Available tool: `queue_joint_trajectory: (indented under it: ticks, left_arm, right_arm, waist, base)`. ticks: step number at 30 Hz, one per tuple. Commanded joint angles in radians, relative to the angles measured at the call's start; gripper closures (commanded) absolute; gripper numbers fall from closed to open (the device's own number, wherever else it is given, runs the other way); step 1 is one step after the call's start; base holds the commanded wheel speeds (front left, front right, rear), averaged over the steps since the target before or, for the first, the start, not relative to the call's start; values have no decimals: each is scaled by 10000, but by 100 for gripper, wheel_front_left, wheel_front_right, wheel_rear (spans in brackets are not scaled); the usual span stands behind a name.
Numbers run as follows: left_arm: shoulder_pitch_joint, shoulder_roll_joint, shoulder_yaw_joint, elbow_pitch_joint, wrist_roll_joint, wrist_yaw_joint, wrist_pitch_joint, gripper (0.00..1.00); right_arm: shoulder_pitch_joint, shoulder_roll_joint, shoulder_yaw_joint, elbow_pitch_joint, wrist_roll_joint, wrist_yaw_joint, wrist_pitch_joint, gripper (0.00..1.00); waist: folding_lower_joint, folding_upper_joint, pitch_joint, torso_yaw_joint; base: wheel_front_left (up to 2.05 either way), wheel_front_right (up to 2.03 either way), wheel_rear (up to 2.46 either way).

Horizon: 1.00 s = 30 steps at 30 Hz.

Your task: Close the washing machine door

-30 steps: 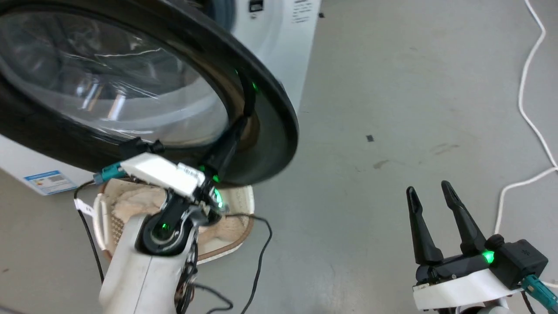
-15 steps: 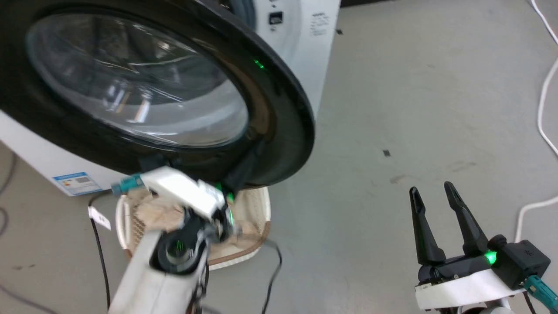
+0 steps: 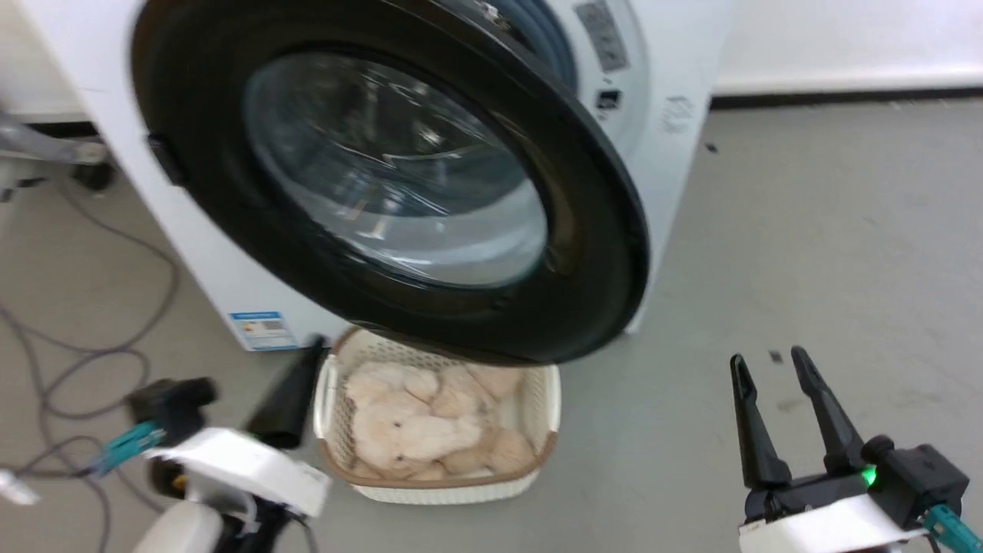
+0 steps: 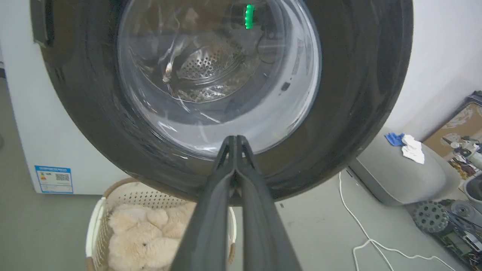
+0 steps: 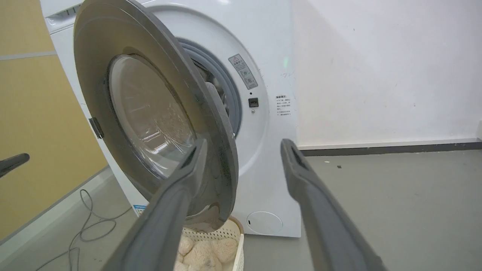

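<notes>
Ahead of left jaws, pressed together, washing machine door (image 4: 222, 94) ajar, apart

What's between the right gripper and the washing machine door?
Nothing: the head view shows bare grey floor between the right gripper and the washing machine door.

Half-open washing machine door (image 5: 150, 113), white washing machine (image 5: 271, 67), basket (image 5: 238, 241) of plush toys (image 5: 205, 251) beneath, right hand (image 5: 244, 146) spread wide

The grey floor (image 3: 806, 230) is being occupied by the washing machine (image 3: 660, 192), a white basket (image 3: 541, 407) just before it, and, seemingly, loose grey cable (image 3: 173, 276) at the left.
</notes>
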Motion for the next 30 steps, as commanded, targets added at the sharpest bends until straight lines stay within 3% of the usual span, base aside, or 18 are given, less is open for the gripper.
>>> queue_joint_trajectory:
  ticks: [1, 6, 10, 15, 16, 17, 30]
  left_arm:
    - [197, -3, 263, 40, 304, 128, -564, 100]
    - [957, -332, 1647, -551, 1787, 559, -965, 100]
    - [1936, -1104, 2756, -1547, 3330, 631, -971, 100]
    - [2973, -2009, 3218, -2156, 4904, 476, -973, 98]
    - [3123, -2129, 3220, -2139, 5144, 445, -973, 38]
    - [3246, -2212, 3172, -2094, 5383, 400, -973, 0]
    - [3373, -2726, 3194, -1871, 6630, 10, -974, 0]
  right_arm:
    - [157, 26, 6, 37, -70, 8, -44, 0]
    - [311, 26, 61, 39, -97, 8, -44, 0]
    - [419, 26, 109, 28, -119, 8, -44, 0]
    - [517, 26, 225, 63, -108, 8, -44, 0]
    - [536, 26, 251, 77, -106, 8, -44, 0]
    - [554, 24, 276, 94, -104, 8, -44, 0]
    - [614, 10, 248, 301, -173, 8, -44, 0]
  waist:
    - [0, 0, -383, 426]
    - [0, 0, -599, 765]
    - [0, 0, -688, 911]
    - [0, 0, -757, 955]
    - [0, 0, -768, 956]
    - [0, 0, -775, 957]
    - [0, 0, -651, 975]
  base:
    - [0, 0, 0]
    - [0, 0, 0]
    - [0, 0, 0]
    - [0, 0, 0]
    - [0, 0, 0]
    - [0, 0, 0]
    - [0, 0, 0]
